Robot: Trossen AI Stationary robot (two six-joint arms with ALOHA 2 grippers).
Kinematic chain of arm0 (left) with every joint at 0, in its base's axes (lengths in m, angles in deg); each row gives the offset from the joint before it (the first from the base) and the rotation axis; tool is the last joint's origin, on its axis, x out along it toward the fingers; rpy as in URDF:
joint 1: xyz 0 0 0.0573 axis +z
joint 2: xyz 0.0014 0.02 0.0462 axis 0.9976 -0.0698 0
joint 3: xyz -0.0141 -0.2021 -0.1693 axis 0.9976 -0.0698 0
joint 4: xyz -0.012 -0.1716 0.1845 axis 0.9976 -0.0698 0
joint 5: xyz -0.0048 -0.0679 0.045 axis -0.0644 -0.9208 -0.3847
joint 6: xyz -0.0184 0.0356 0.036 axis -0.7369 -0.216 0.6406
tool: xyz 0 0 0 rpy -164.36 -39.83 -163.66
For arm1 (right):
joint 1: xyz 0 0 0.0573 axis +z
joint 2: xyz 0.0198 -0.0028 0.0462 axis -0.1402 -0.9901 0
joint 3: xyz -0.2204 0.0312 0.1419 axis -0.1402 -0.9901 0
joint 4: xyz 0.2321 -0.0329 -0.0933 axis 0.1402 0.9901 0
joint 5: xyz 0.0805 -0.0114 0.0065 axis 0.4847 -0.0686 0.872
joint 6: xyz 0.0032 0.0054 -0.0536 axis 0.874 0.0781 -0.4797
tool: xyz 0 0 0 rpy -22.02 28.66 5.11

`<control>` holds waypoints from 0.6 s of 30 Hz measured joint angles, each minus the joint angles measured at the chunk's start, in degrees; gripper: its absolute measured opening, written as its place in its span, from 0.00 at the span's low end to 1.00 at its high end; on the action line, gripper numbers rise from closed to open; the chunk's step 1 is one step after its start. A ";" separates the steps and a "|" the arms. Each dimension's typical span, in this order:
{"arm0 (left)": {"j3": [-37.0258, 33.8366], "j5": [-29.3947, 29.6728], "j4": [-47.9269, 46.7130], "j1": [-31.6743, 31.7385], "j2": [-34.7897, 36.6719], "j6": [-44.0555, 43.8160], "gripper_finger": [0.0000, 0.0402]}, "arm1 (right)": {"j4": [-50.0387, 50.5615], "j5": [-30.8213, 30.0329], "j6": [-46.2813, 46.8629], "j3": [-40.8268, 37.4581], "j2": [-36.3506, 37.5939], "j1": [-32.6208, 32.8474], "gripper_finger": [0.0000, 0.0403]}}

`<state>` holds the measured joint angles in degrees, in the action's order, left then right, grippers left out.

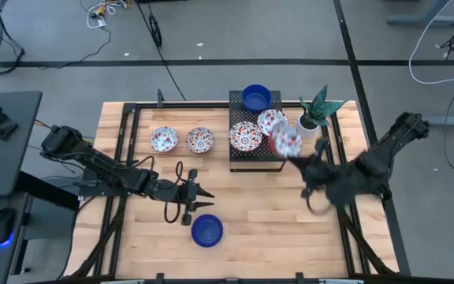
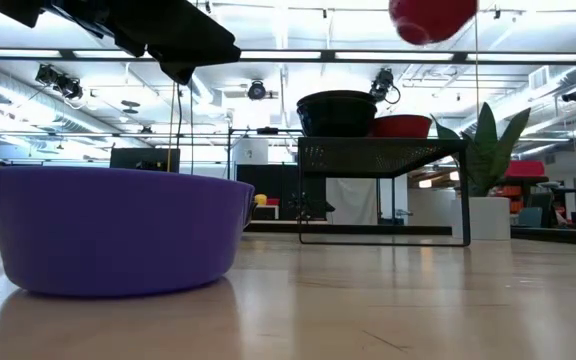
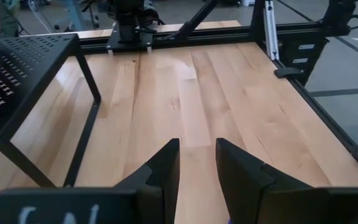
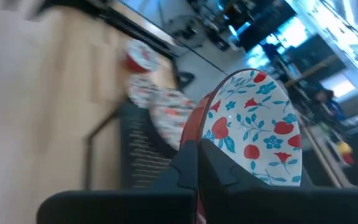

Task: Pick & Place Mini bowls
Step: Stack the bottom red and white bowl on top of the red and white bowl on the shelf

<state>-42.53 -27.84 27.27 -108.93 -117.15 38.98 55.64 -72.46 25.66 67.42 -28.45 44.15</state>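
My right gripper (image 1: 295, 158) is shut on a white mini bowl with a red-and-blue flower pattern (image 4: 253, 124), high above the near right corner of the black rack (image 1: 256, 150). In the low view that bowl (image 2: 433, 18) shows red from outside, well above the rack. On the rack rest a blue bowl (image 1: 256, 98) and two patterned bowls (image 1: 246, 136) (image 1: 268, 120). Two more patterned bowls (image 1: 164, 140) (image 1: 199, 140) sit on the table left of the rack. A blue bowl (image 1: 207, 230) sits near the front edge. My left gripper (image 3: 197, 146) hovers open over bare table behind that blue bowl. My right gripper pinches the patterned bowl's rim (image 4: 199, 138), one finger on the patterned inside and one on the red outside. The bowl is lifted clear of rack and table and is tipped on edge, its opening turned sideways.
A white pot with a green plant (image 1: 314, 114) stands just right of the rack, close to the held bowl. The wooden table's middle and right front (image 1: 290, 229) lie bare. A black frame rail (image 1: 345, 158) runs along the table's right side.
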 joint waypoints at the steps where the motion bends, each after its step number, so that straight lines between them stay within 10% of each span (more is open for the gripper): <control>1: 0.00 0.00 0.00 0.11 0.00 0.00 0.27 | -1.14 1.85 -2.60 0.02 0.83 -2.84 0.00; 9: 0.00 -0.01 0.00 0.65 -0.02 0.00 0.27 | -3.53 22.73 -14.47 0.02 0.51 -25.04 0.00; 18: -0.01 -0.02 -0.02 0.63 -0.02 -0.02 0.27 | -4.51 31.35 -18.77 0.02 -4.42 -36.00 0.00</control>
<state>-42.54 -27.86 27.25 -108.30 -117.18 38.96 51.12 -41.11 6.90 67.44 -32.87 8.15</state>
